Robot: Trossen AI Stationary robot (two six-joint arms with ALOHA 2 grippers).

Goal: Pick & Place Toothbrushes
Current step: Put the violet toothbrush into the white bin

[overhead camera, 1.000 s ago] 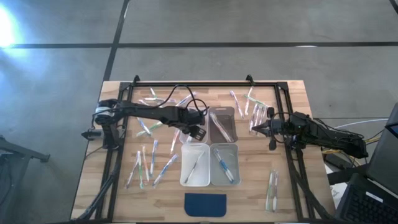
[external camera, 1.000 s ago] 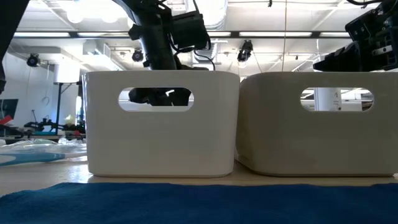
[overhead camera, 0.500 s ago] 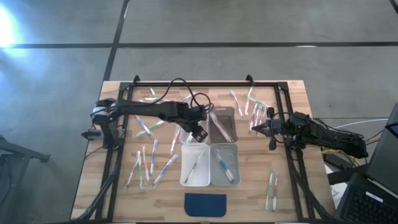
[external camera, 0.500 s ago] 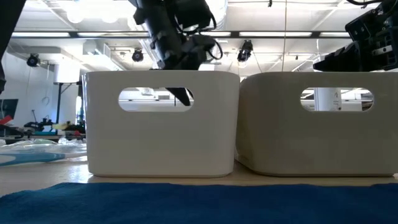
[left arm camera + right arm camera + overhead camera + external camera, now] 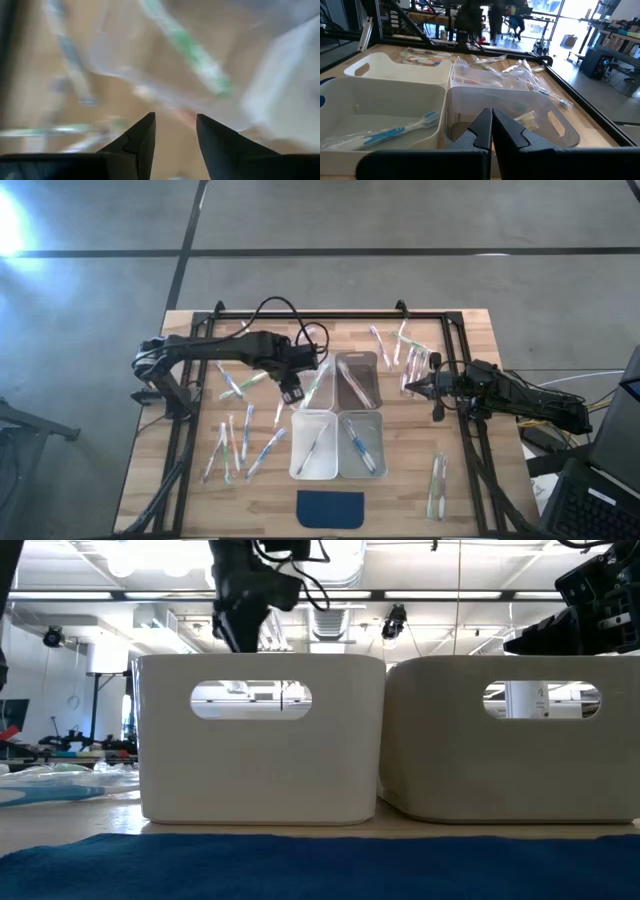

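While the four bins [image 5: 338,418] crowd the table's middle in a two-by-two block, open wood stays free along the near edge around the dark blue pad [image 5: 331,507] and in the near right corner, save for a couple of toothbrushes [image 5: 436,485] there. A black frame [image 5: 330,315] runs along the far and side edges, hemming in both arms.

Left gripper [image 5: 291,392] sits just left of the far-left bin, over the wood, fingers [image 5: 140,137] apart and holding nothing; the wrist view shows blurred wrapped toothbrushes [image 5: 200,60] on the wood below it. Compared with a second ago it has pulled back left and away from the bin block, where it was over the far-left bin; in the low view it now shows high above the left bin's rim, no longer behind the handle slot. Its cable loops up toward the far rail.

Right gripper [image 5: 408,389] waits right of the far-right bin, fingers pressed together, empty, unchanged from before.

Loose toothbrushes [image 5: 236,442] scatter left of the bins, a few lie by the far rail, and a cluster [image 5: 405,350] lies right of the far bins, close to the right gripper. One blue toothbrush [image 5: 395,131] lies in the near-right bin, one in the near-left bin [image 5: 313,444]. Bin walls stand between the left gripper and the right cluster.
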